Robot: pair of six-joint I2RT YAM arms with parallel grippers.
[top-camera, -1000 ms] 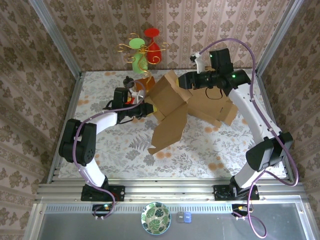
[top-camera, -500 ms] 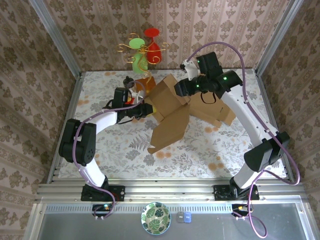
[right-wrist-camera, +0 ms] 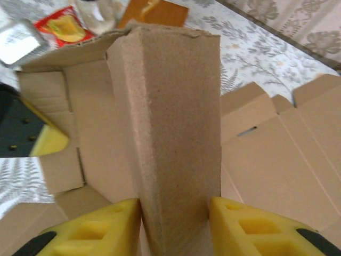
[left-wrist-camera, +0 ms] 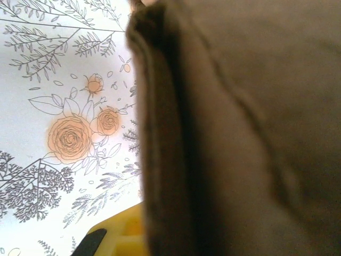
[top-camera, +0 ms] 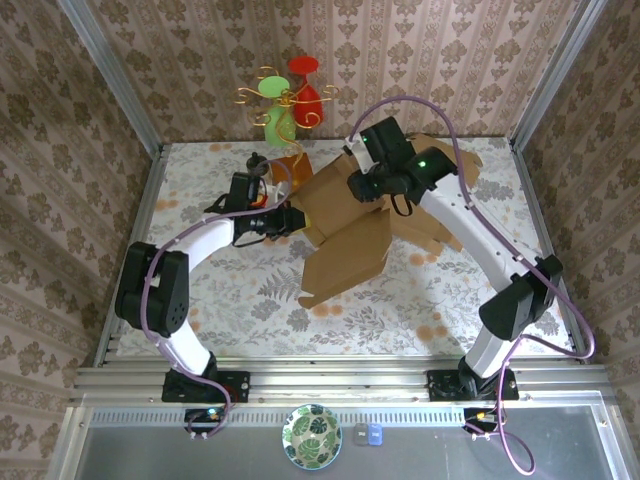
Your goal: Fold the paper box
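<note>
The left arm (top-camera: 200, 240) lies low over the desk (top-camera: 240, 300) and reaches to the box (top-camera: 340, 215), which stands mid-desk with its flaps spread; the left pincer (top-camera: 287, 220) is clenched on its left wall; the right arm (top-camera: 470, 220) arches high, wrist bent down; the right pincer (right-wrist-camera: 175, 213) is closing on an upright flap (right-wrist-camera: 170, 106).

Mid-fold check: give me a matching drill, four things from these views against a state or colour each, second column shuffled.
1. left end effector
2. right end effector
3. bowl
4. packet

a. red
b. closing on the raised flap
c. green leaf pattern
d. shut on the left edge of the box

Pairs: 1-d, 2-b, 3-c, 4-a
</note>
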